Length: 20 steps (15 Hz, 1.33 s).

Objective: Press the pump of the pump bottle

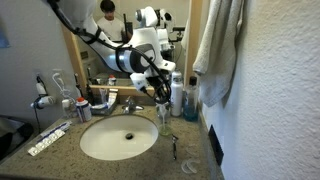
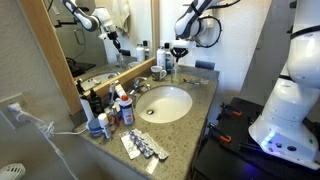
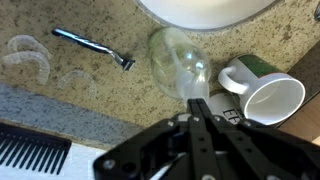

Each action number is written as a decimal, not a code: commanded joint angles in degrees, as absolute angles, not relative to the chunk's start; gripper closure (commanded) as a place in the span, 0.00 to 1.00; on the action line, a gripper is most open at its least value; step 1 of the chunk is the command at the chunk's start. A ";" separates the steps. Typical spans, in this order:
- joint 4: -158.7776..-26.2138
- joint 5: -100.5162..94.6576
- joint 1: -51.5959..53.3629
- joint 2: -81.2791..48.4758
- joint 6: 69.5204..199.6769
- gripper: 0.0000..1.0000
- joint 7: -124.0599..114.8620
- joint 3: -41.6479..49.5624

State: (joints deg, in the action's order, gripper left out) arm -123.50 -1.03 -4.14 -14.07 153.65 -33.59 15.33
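Observation:
In the wrist view my gripper (image 3: pixel 197 104) is shut, its two black fingers pressed together and pointing straight down. Right under the fingertips is a white labelled top beside the clear pump bottle; the fingers hide most of it. In both exterior views the gripper (image 1: pixel 160 93) (image 2: pixel 177 59) hangs low over the counter beside the sink (image 1: pixel 118 137), near the faucet. I cannot make out the bottle's pump head there.
A clear bottle (image 3: pixel 180 65) and a white mug (image 3: pixel 268 97) stand close beside the fingers. A razor (image 3: pixel 95 44) and clear plastic pieces (image 3: pixel 30 60) lie on the granite counter; a black comb-like thing is on the white wall. A towel (image 1: pixel 215 50) hangs on the wall. Bottles (image 2: pixel 110 108) and blister packs (image 2: pixel 145 147) crowd the end by the wall outlet.

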 commanded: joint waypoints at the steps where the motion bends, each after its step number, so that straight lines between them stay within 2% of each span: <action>1: -122.93 -5.08 -2.60 -11.16 149.42 0.96 -37.07 16.60; 8: -119.99 -13.51 -1.85 -2.42 141.53 0.96 -41.00 13.66; 20: -114.52 -18.83 -2.10 13.53 119.93 0.95 -41.41 -2.62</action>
State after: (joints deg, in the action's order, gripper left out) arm -115.13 -17.44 -1.81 11.34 124.31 -39.86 0.13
